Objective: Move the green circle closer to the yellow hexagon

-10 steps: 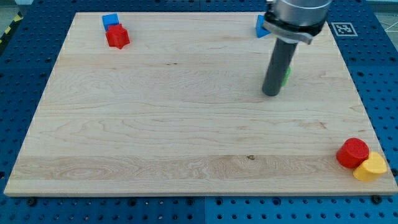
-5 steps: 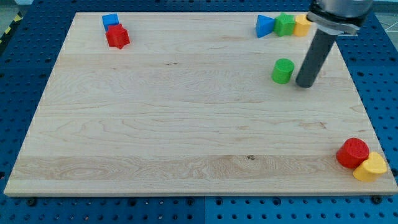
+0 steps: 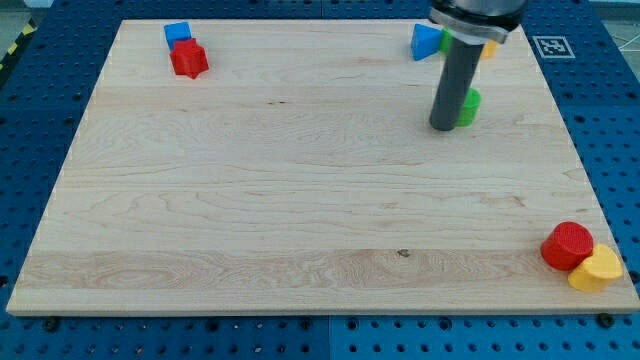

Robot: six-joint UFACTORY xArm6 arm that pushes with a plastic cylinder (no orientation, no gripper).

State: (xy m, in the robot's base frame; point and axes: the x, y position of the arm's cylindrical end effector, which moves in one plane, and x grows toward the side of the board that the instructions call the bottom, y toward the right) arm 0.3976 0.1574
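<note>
My tip (image 3: 444,126) sits in the upper right of the frame, touching or just beside the green circle (image 3: 468,106), on the circle's left; the rod hides most of that block, so only its right part shows. There are no jaws on this rig, only the rod, so nothing is spread or pinched.

The yellow hexagon (image 3: 597,269) lies at the top right of the board (image 3: 300,200), beside the green star. The circle is well apart from it, so I judge the task to be in its approach step: the tip is setting up behind the circle and the long push is not yet done.

The next move calls for a push up and slightly to the right. For that the tip should sit on the circle's lower side.

The board between circle and hexagon is open. The right edge is near the circle, so a push too far rightward could run it off. The red cylinder is far down at the lower right, so a straight line to the hexagon won't meet it. At the top edge, a blue block (image 3: 426,42) lies clear of the path.
</note>
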